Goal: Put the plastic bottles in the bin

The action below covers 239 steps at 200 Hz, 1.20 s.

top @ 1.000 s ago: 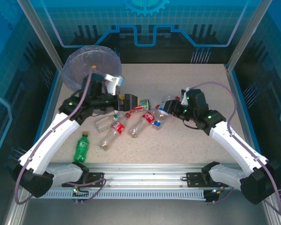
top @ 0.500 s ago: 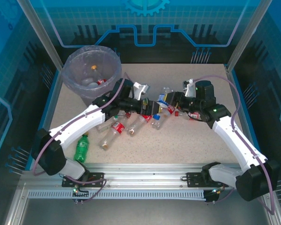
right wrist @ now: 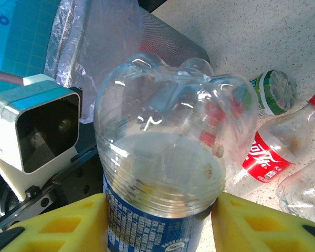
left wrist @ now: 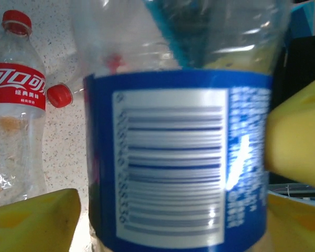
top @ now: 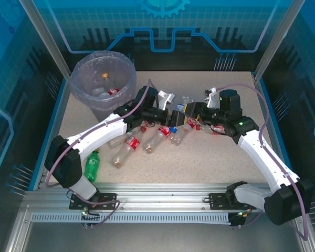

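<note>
The lilac-lined bin [top: 81, 100] stood at the counter's [top: 220, 152] far-left corner, bottles [top: 109, 91] inside. At centre, the left jaws flanked the blue-labelled bottle [left wrist: 173, 157], grip uncertain, while the right jaws clamped it aloft, apparently passing it to the bin-side arm.

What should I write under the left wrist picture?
A blue-labelled bottle sits between two yellow fingers, with a red-labelled bottle lying nearby.

Speckled beige worktop [top: 199, 163]. Carries: round grey bin lined with a lilac plastic bag [top: 76, 84], far-left corner; green plastic bottle [top: 92, 165], lying near-left; clear red-labelled plastic bottles [top: 127, 147], lying at centre.
</note>
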Available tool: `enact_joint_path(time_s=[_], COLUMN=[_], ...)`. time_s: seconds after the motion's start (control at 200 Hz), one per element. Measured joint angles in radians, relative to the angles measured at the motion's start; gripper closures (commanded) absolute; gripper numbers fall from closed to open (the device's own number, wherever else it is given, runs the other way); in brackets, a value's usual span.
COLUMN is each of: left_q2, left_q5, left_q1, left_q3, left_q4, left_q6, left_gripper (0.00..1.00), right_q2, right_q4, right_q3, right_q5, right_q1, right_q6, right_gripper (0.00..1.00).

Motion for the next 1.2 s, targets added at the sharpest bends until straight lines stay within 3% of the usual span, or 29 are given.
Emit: enact_joint_path(time_s=[0.34,0.745,0.946,1.196], left_q2=[0.002,0.006,-0.041,-0.097], left_q5=[0.000,-0.013,-0.059,-0.129], left_q1=[0.000,0.040,0.207,0.571], left_q3=[0.018,0.080,0.244,0.492], left_q4=[-0.010,-0.085,-0.233,-0.398], left_q6=[0.000,0.030,0.108,0.164], left_gripper=[0.37,0.44,0.49,0.55], right_q2=[0.007,-0.057,-0.103,-0.114], right_q4=[-0.010,-0.124,-0.216,-0.333], right_q3=[0.006,0.038,0.038,0.038], right_q5=[-0.010,-0.004,0.030,0.099], right_q1=[-0.029,-0.189,-0.227,-0.228], right_q6=[-0.011,-0.066,-0.125,-0.201], right_gripper=[0.20,0.16,0.16,0.16])
